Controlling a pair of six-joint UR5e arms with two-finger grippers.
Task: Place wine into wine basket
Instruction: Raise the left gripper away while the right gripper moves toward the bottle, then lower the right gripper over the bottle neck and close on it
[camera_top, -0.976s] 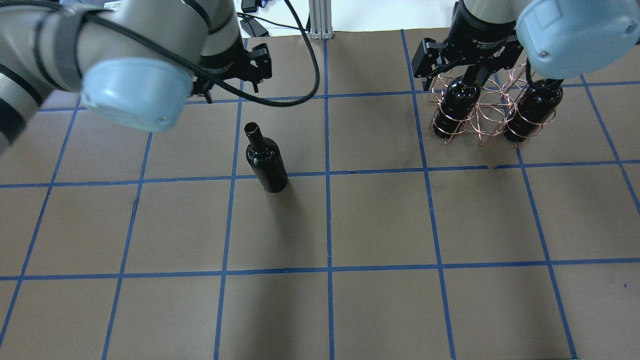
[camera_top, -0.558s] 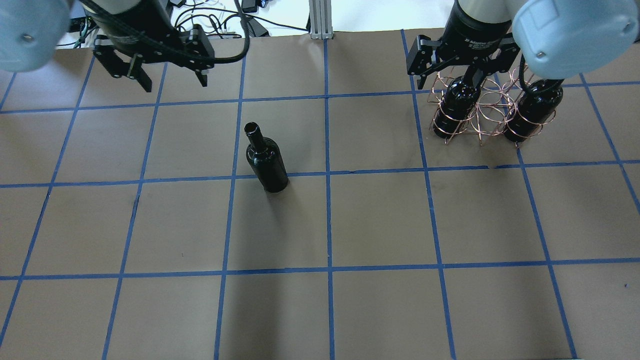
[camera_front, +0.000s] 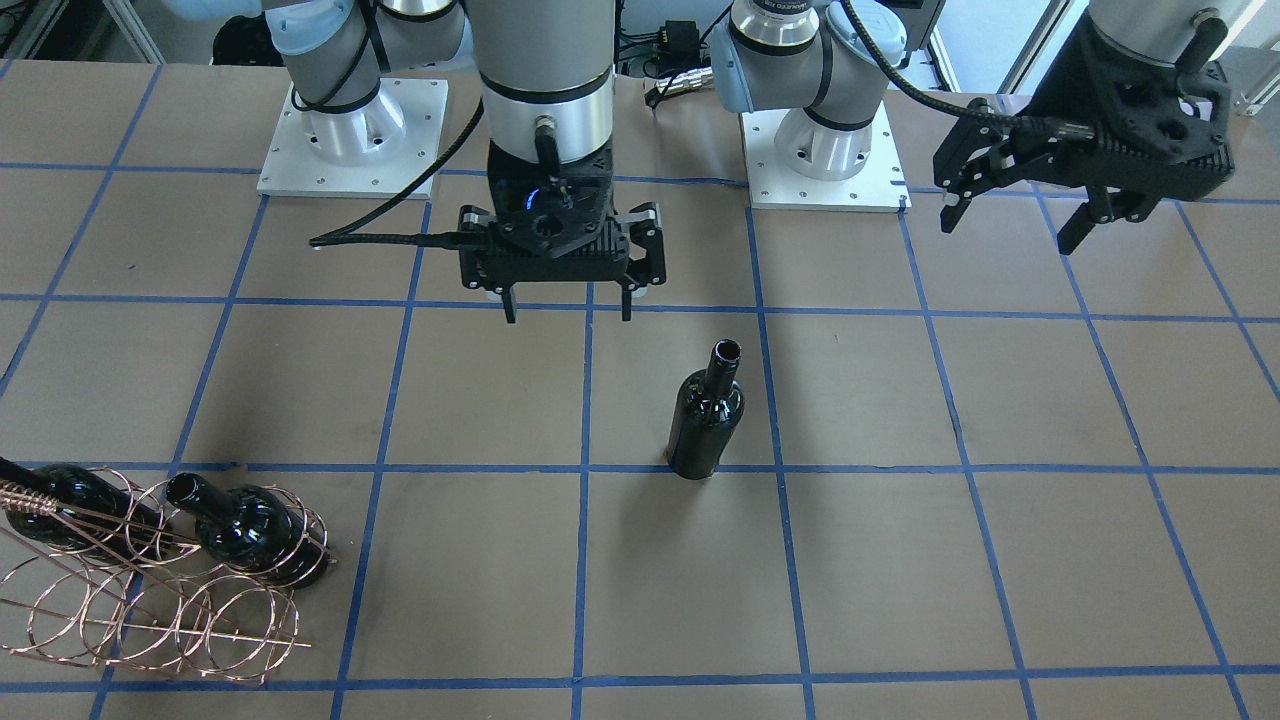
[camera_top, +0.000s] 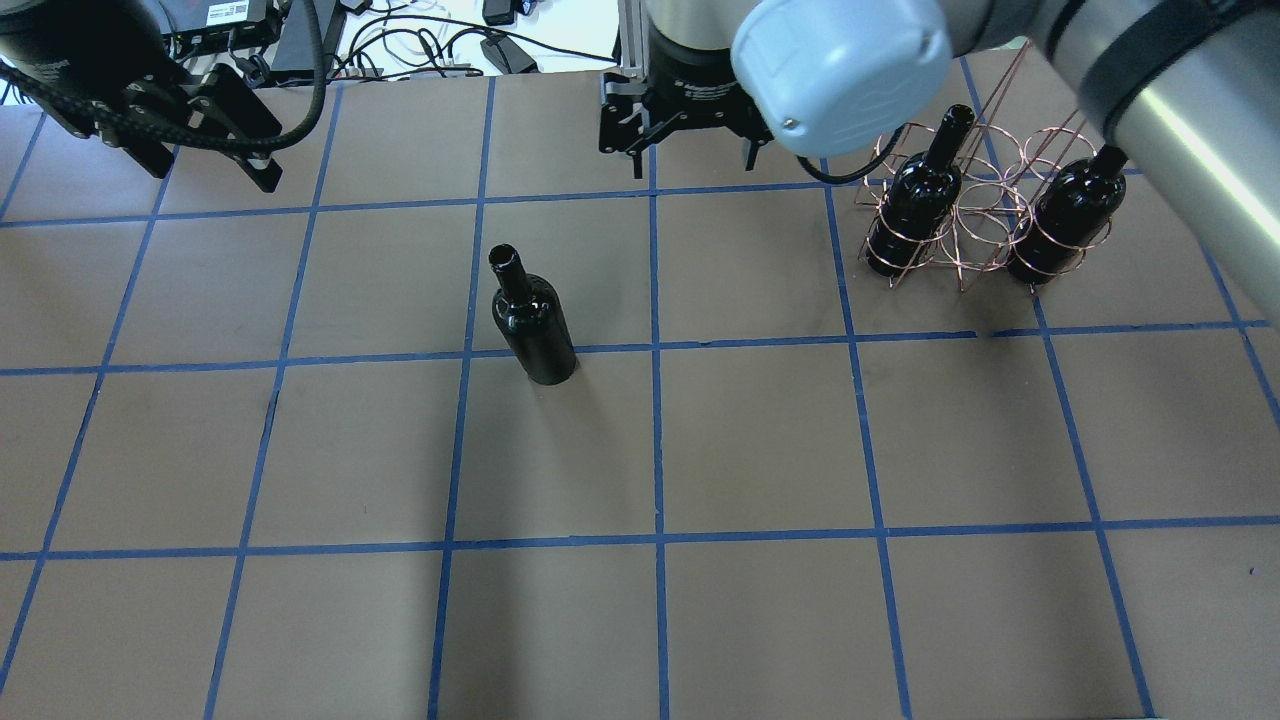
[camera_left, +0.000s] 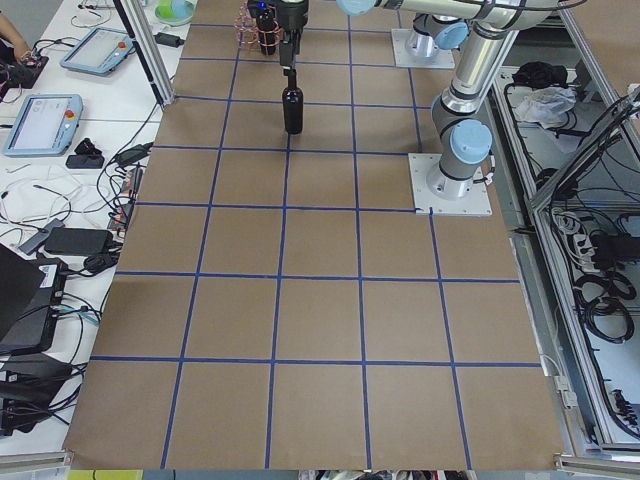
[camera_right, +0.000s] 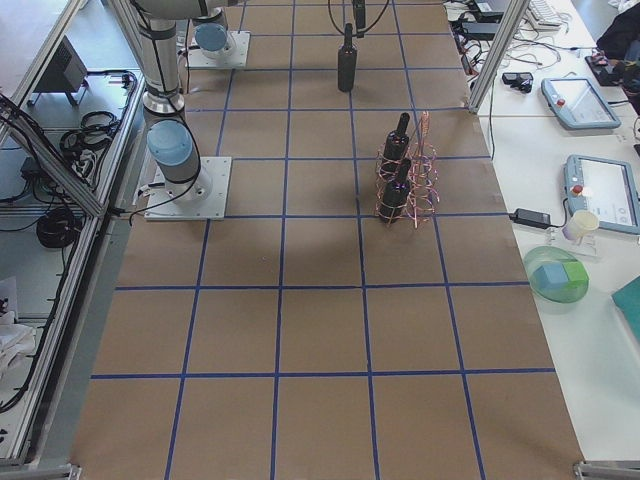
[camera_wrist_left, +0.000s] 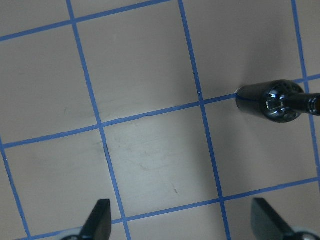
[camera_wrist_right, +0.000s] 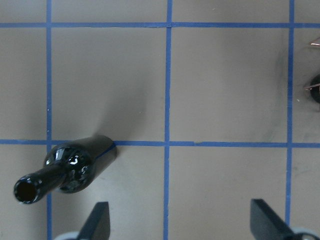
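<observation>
The wine (camera_top: 533, 325) stands upright, well apart from the wine basket (camera_top: 985, 215). The right gripper (camera_front: 567, 315) hangs nearer the basket than the wine does, its jaws spread wide and empty. The left gripper (camera_front: 1005, 232), farthest from the basket, is likewise wide open and holds nothing.

Brown table (camera_top: 760, 440), blue tape grid (camera_top: 657, 440)

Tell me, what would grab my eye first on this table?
A glossy black wine bottle stands alone, upright, in the middle. On the robot's right a copper wire basket holds two more bottles. Both pincers hang open above the table: the right pincer nearer the lone bottle, the left pincer off to its side.
</observation>
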